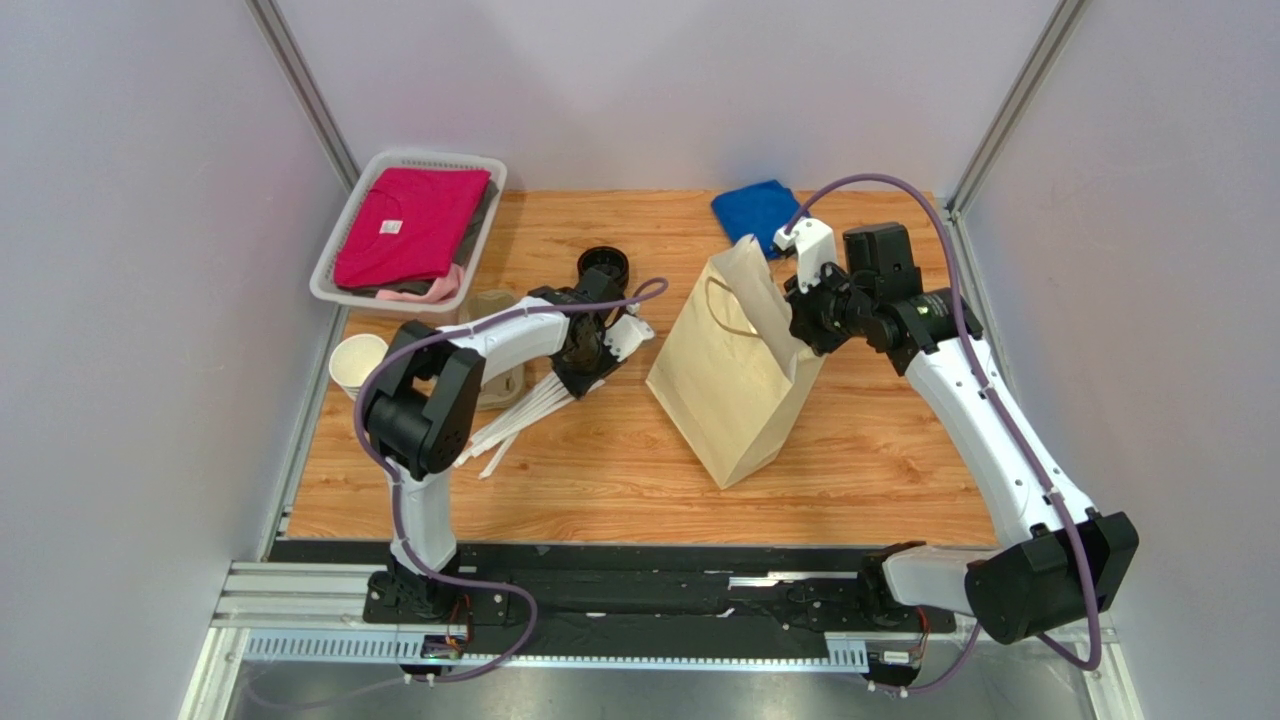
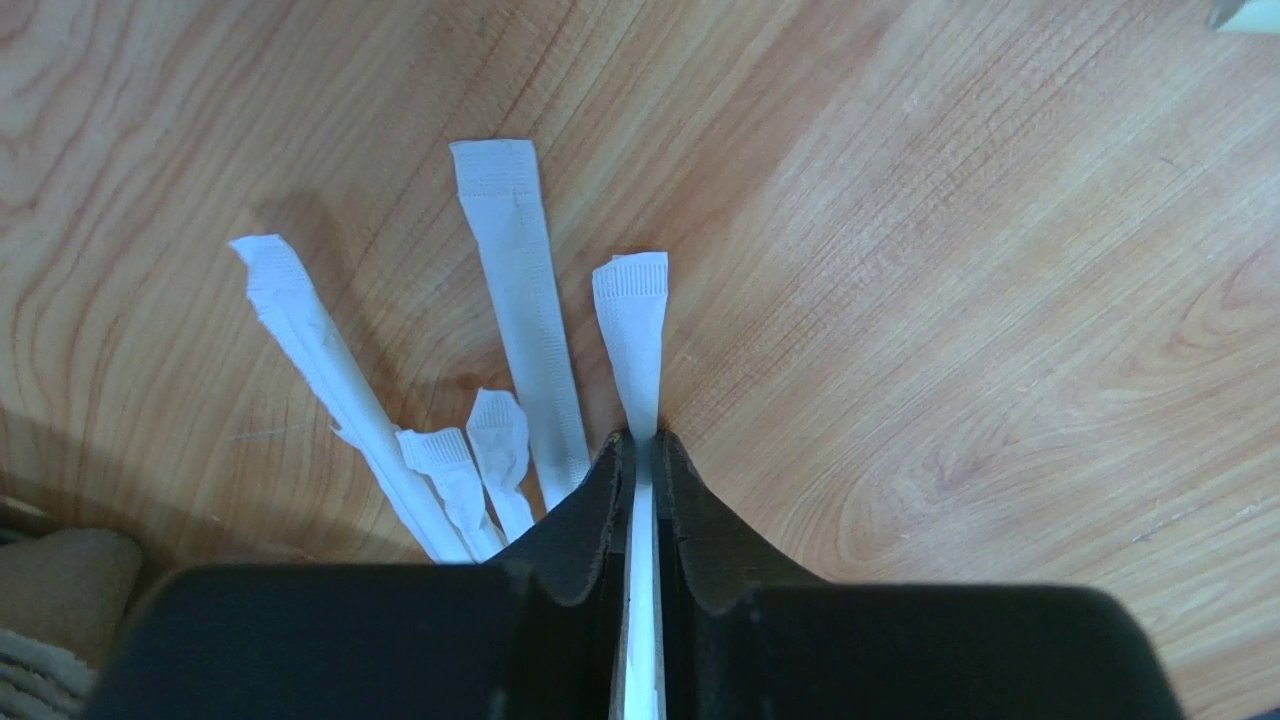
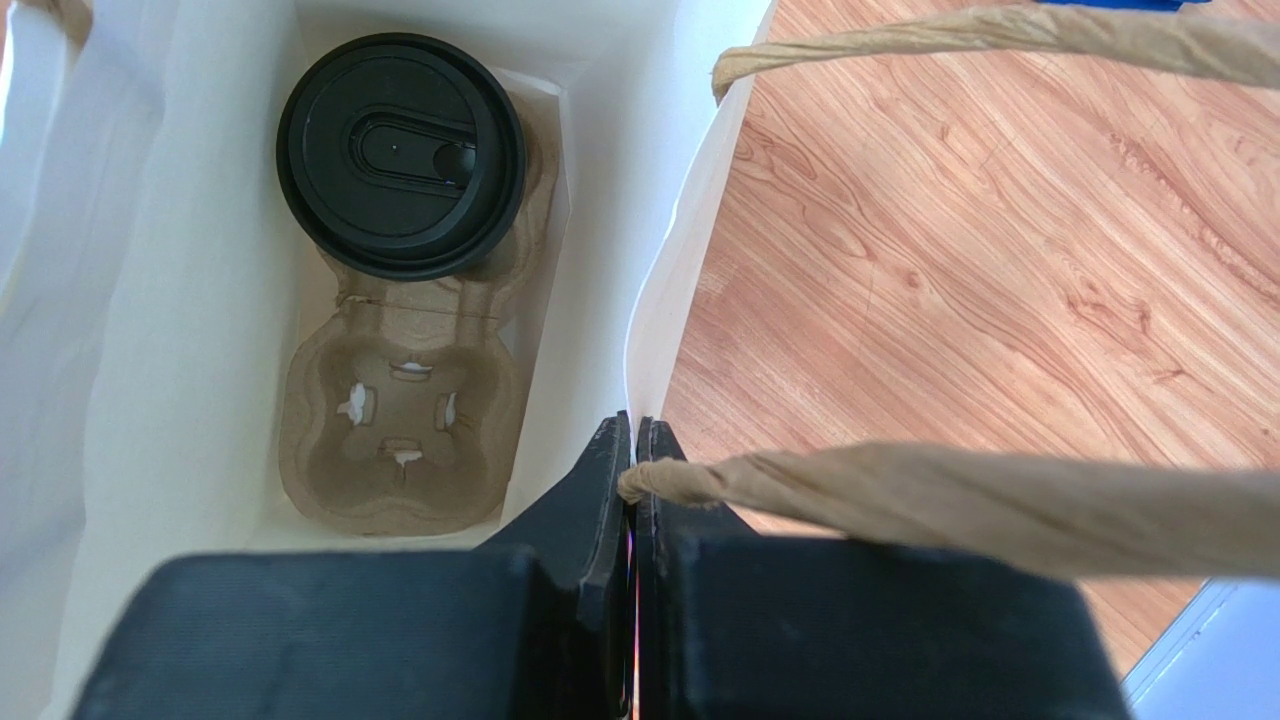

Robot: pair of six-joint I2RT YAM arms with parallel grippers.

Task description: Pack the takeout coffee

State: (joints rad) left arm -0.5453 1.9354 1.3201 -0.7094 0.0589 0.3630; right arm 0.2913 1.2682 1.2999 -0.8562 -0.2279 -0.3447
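Note:
The takeout coffee (image 3: 400,155), its black lid up, sits in one well of a brown pulp carrier (image 3: 398,450) at the bottom of the paper bag (image 1: 736,383). My right gripper (image 3: 633,435) is shut on the bag's white side wall (image 3: 676,285) at the rim, beside a twisted paper handle (image 3: 962,503). From above, the right gripper (image 1: 804,318) pinches the bag's upper right edge. My left gripper (image 2: 642,443) is shut on a white paper-wrapped straw (image 2: 633,323) that lies on the table. Seen from above, the left gripper (image 1: 579,375) is low over the straw pile (image 1: 519,420), left of the bag.
Several more wrapped straws (image 2: 519,300) fan out on the wood left of the held one. A white basket (image 1: 403,225) of folded clothes stands at the back left, a lidless paper cup (image 1: 358,365) at the left edge, black lids (image 1: 601,263) behind the left wrist, a blue cloth (image 1: 756,210) behind the bag.

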